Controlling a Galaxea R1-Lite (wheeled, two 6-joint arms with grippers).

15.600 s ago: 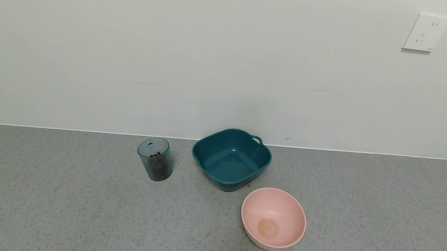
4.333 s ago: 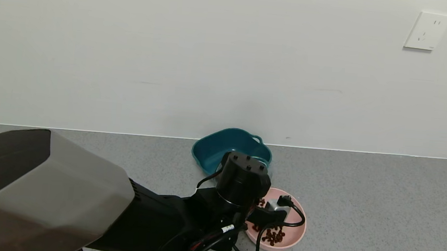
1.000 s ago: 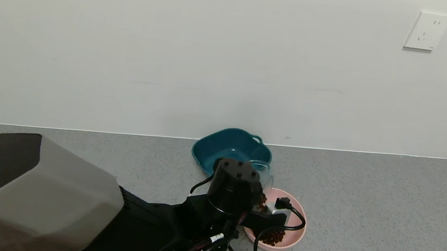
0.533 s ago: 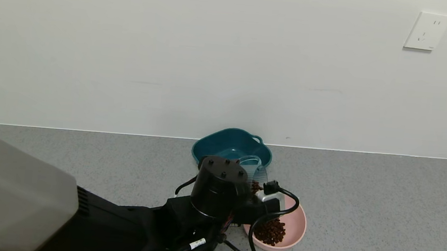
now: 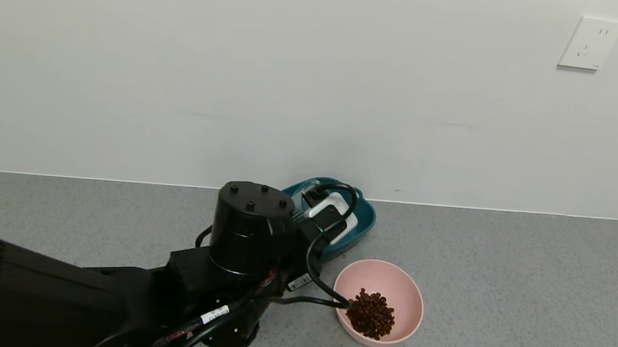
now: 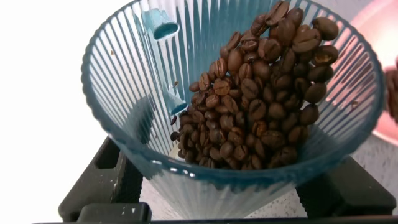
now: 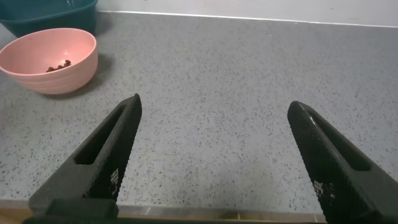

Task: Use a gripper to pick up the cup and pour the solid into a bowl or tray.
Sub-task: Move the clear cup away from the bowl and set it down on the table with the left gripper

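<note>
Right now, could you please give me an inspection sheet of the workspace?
Surface: grey speckled counter; no stray beans seen.
Job's things: cup part full of beans; pink bowl holds a heap of beans.
Clutter: teal tub.
End effectors: left end effector shut on cup; right end effector open over counter.
Cables: black cable hangs by bowl's rim.
Surroundings: white wall, socket.
</note>
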